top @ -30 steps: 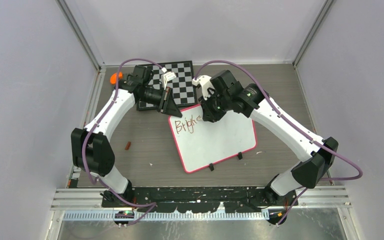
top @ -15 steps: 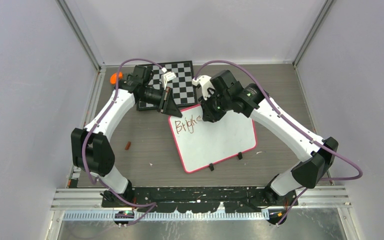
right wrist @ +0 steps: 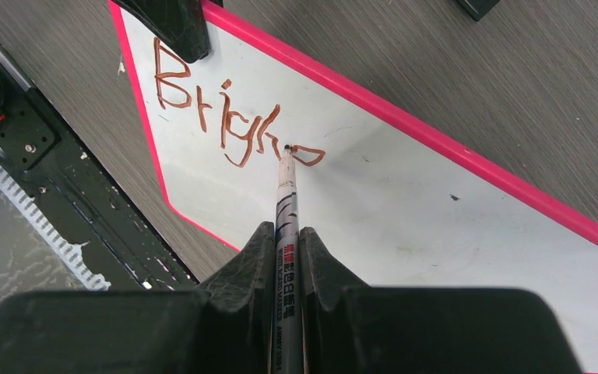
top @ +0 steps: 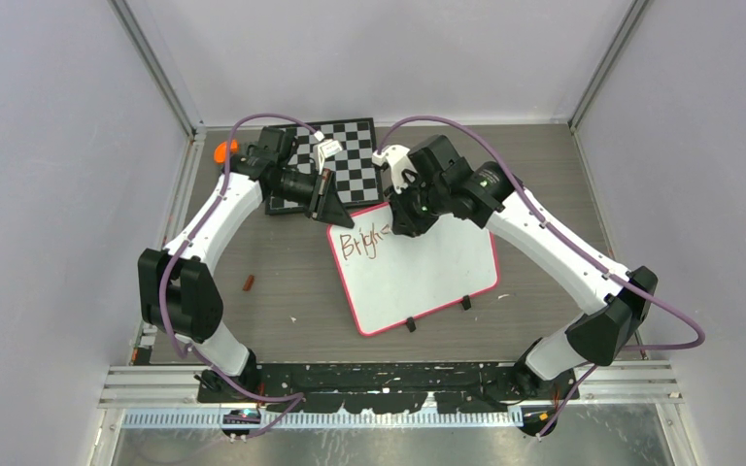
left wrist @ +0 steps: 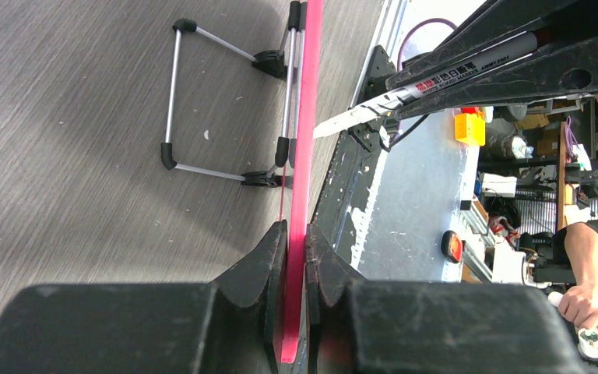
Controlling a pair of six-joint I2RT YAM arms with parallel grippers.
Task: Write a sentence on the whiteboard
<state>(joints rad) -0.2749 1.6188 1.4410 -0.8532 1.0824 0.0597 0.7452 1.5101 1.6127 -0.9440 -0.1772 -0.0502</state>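
The whiteboard (top: 427,272) with a pink-red rim lies tilted on the table. My left gripper (top: 328,209) is shut on its far left corner; the left wrist view shows the rim (left wrist: 305,140) edge-on between the jaws. My right gripper (top: 406,218) is shut on a white marker (right wrist: 286,210), whose tip touches the board. The sentence (right wrist: 226,117) reads "Brigh" in reddish-brown letters, with a partial stroke at the tip. It also shows in the top view (top: 364,243).
A black-and-white checkered board (top: 345,160) lies behind the whiteboard under my left arm. An orange object (top: 221,151) sits at the far left. A small brown piece (top: 248,283) lies left of the whiteboard. The whiteboard's wire stand legs (left wrist: 202,101) show underneath.
The right gripper with the marker has shifted slightly while adding a stroke after "Brigh". The left gripper has not moved.
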